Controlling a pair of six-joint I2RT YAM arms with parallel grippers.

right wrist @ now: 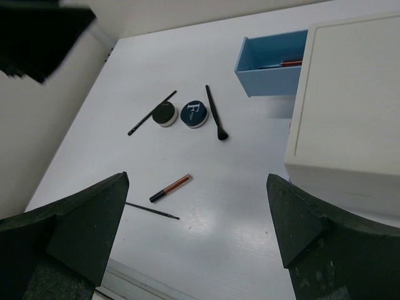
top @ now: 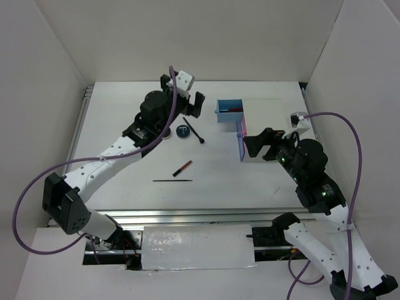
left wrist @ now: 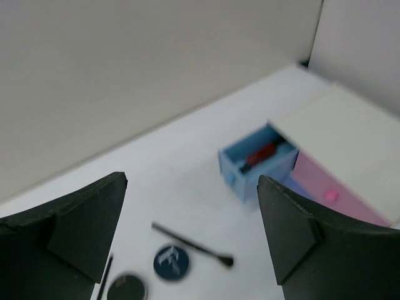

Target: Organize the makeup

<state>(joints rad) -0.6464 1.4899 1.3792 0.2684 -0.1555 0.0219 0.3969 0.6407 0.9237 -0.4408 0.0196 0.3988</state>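
Left gripper (top: 185, 105), right gripper (top: 262, 145) — wide open, empty.
Left wrist sees red stick (left wrist: 261, 154) in blue drawer (left wrist: 234, 172) — misses loose stick (top: 182, 167), pencil (top: 172, 180) near table's (top: 125, 200) front edge.

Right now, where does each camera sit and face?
Top external: above, behind the bases, looking down on the table; left arm, right arm show.
Left wrist: on left gripper, facing the blue drawer; its fingers show.
Right wrist: on right gripper, facing down at the blue-topped compact; its fingers show.
Wrist views share drawer and compact.
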